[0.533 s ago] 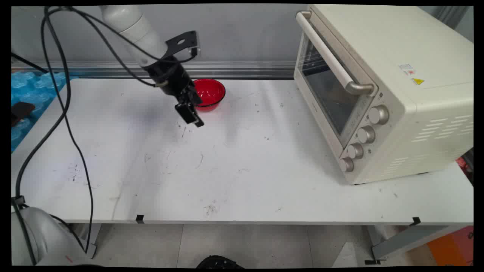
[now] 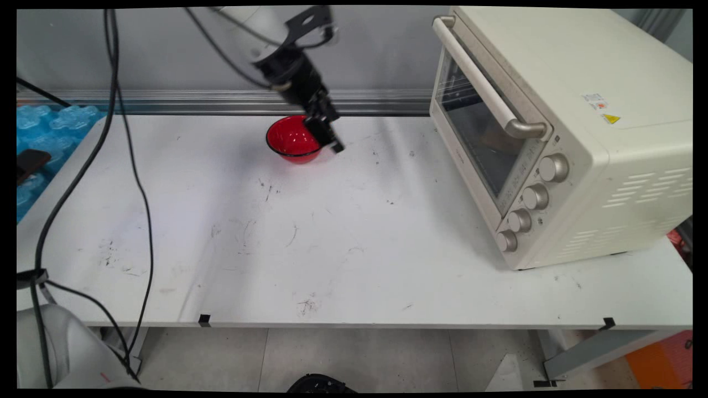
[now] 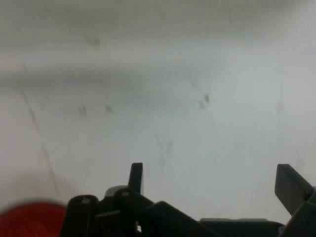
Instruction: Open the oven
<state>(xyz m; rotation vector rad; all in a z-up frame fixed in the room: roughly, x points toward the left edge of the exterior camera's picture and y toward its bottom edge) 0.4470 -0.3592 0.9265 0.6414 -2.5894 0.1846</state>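
Beside red bowl (image 2: 292, 139), right rim: end effector (image 2: 331, 145), fingers spread.

White tubular robot arm (image 2: 251, 22) ending in a black two-finger gripper (image 2: 330, 141) with angular linkage; loose black cables (image 2: 113, 99) hang at 9 o'clock.

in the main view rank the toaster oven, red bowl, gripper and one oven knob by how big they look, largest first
1. toaster oven, by far.
2. red bowl and gripper: look alike, and the gripper hangs nearer the camera, so unranked.
3. top oven knob, smallest.
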